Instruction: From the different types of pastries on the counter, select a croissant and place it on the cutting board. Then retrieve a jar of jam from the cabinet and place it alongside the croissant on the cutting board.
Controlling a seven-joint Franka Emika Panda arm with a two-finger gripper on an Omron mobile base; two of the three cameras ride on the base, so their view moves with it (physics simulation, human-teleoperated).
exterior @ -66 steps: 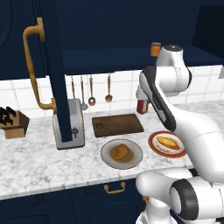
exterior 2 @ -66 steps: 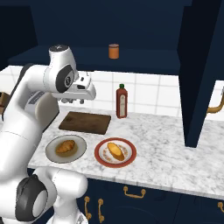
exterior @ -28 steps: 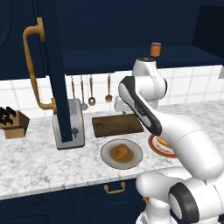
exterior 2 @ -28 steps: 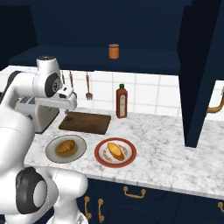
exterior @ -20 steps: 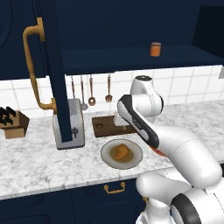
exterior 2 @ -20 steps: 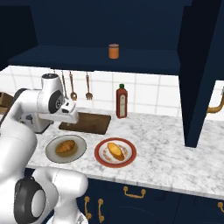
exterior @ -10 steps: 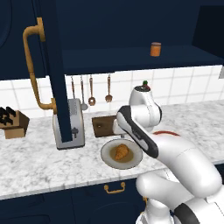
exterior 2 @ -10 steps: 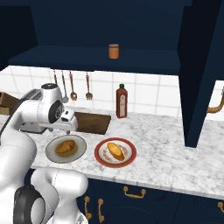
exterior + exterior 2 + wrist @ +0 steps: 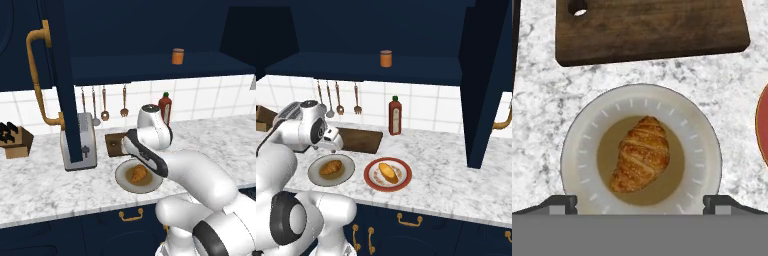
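The croissant (image 9: pixel 641 153) lies curved and golden-brown on a round grey plate (image 9: pixel 577 145) on the counter (image 9: pixel 40 185). My gripper (image 9: pixel 641 204) hangs straight above it, open, one fingertip off each side of the plate, nothing between them. From the right base view the hand (image 9: pixel 332 142) hovers just over the croissant (image 9: pixel 330 167). The dark wooden cutting board (image 9: pixel 652 27) lies bare just beyond the plate, its hole at one corner. A longer yellow pastry (image 9: pixel 387 171) sits on a red plate. The orange jar of jam (image 9: pixel 386 58) stands on the shelf of the open cabinet (image 9: pixel 62 75).
A tall red sauce bottle (image 9: pixel 395 116) stands behind the board by the tiled wall. A toaster (image 9: pixel 77 142) and a knife block (image 9: pixel 15 140) sit to the left. Utensils (image 9: pixel 104 102) hang on the wall. The red plate (image 9: pixel 763 130) edges close on one side.
The arm has swung down and forward from beside the board, bringing the open gripper low over the croissant's plate. Nothing on the counter has moved.
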